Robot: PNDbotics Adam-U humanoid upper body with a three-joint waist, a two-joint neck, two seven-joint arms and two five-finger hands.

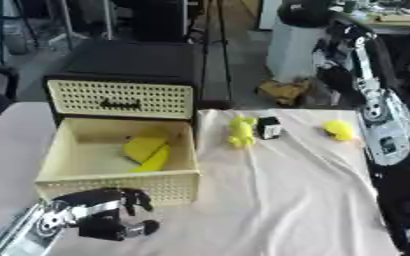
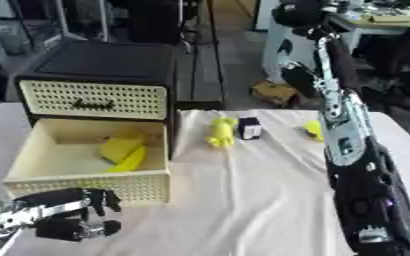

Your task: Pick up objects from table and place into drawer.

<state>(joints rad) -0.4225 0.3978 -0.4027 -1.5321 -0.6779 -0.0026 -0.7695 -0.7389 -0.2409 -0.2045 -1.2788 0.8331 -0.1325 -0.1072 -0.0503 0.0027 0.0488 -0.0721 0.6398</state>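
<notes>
The left robot hand (image 1: 103, 215) is seen curled and empty at lower left, before the open drawer (image 1: 112, 186); the right robot hand's state cannot be told.

A cream perforated drawer (image 1: 117, 162) stands pulled open at nine o'clock, holding yellow pieces (image 1: 147, 152). On the cloth-covered counter (image 1: 287, 200) toward one o'clock lie a yellow toy (image 1: 241, 131), a small black-and-white object (image 1: 269, 127) just beside it, and a yellow lump (image 1: 339, 130) apart. The left hand (image 1: 108, 215), fingers curled and holding nothing, sits at seven o'clock before the drawer front. The right arm (image 1: 385, 135) runs down the three o'clock edge.
</notes>
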